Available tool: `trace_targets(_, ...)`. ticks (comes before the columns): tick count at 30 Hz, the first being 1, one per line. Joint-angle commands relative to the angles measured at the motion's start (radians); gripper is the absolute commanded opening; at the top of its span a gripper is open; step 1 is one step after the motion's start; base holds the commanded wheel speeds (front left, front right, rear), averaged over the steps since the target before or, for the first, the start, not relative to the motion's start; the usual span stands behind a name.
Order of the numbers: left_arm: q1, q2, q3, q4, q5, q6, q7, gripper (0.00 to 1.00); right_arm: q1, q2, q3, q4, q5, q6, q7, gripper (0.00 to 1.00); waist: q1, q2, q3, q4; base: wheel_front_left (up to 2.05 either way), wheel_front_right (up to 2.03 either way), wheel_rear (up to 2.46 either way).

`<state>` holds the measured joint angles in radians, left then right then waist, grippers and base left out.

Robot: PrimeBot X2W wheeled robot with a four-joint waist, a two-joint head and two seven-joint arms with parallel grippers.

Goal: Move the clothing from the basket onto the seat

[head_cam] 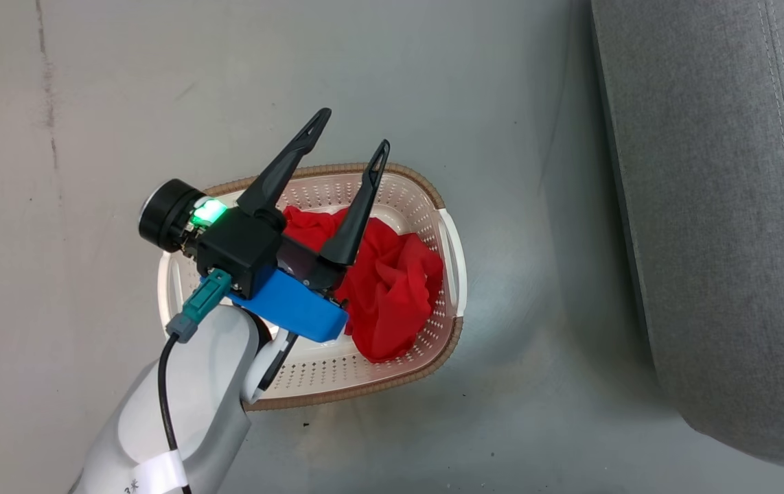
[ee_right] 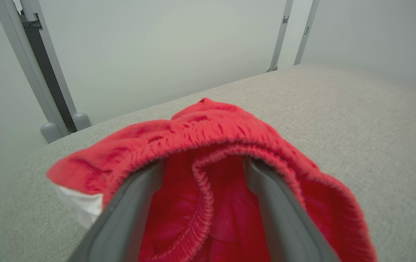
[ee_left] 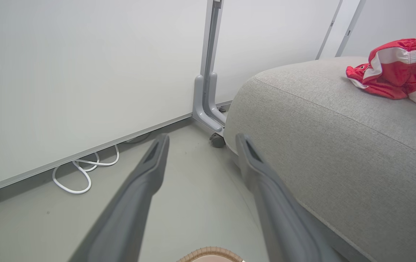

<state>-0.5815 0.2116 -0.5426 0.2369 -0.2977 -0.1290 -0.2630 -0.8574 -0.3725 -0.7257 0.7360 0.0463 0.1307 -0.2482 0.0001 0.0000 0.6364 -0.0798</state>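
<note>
— Red garment (head_cam: 392,295) sits crumpled in the basket (head_cam: 402,195), on the side nearer the seat (head_cam: 721,206). Where are we?
— Mid-task, I reckon. One piece is down: the striped garment (ee_right: 208,123), red w/ white trim, lies on top of the grey cushion. My right gripper (ee_right: 204,163) is at it, jaws apart, nothing pinched. The elastic waistband just drapes over the tips. Looks like the drop-off step for that one.
— Left side?
— Left gripper (head_cam: 353,129) hovers over the basket, spread wide and empty. It's aimed out past the rim rather than down at the cloth, and isn't touching fabric afaict.
— Next?
— Two things imo. I'd back the right arm straight out along its fingers so the waistband doesn't snag and drag the piece off the cushion. Then I'd tilt the left wrist down, drop into the thick middle of the pile and close on a fold, not the perforated wall. After that, lift clear of the rim before swinging over to the seat.
</note>
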Motion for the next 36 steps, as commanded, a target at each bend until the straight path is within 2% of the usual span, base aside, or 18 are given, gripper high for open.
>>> trace_targets(1, 0.0, -0.001, -0.003, 0.005, -0.002, -0.002, -0.003, 1.0, -0.012, -0.008, 0.001, 0.005, 0.001, 0.0, -0.005, 1.0, -0.0001, 0.0, -0.001, 0.001, 0.0, 0.0, 0.0)
trace_targets(10, 0.001, -0.005, -0.003, 0.015, -0.01, -0.002, -0.003, 1.0, -0.005, -0.027, 0.008, 0.021, 0.0, 0.0, -0.009, 1.0, -0.0001, 0.0, -0.024, 0.005, 0.0, 0.0, 0.0)
trace_targets(17, 0.029, -0.022, -0.001, 0.028, -0.025, -0.002, -0.003, 1.0, 0.035, -0.032, 0.037, 0.046, -0.016, 0.0, 0.007, 1.0, -0.0001, 0.0, -0.082, 0.011, 0.0, 0.0, 0.0)
trace_targets(28, 0.114, -0.051, 0.001, 0.068, -0.061, -0.002, -0.003, 1.0, 0.162, 0.015, 0.101, 0.067, -0.028, 0.0, 0.024, 1.0, -0.0001, 0.0, -0.254, 0.018, 0.0, 0.0, 0.0)
trace_targets(36, 0.216, -0.071, 0.042, 0.092, -0.081, -0.002, -0.003, 1.0, 0.307, 0.065, 0.177, -0.009, -0.013, 0.0, 0.022, 1.0, -0.0001, 0.0, -0.394, 0.026, 0.0, 0.0, 0.0)
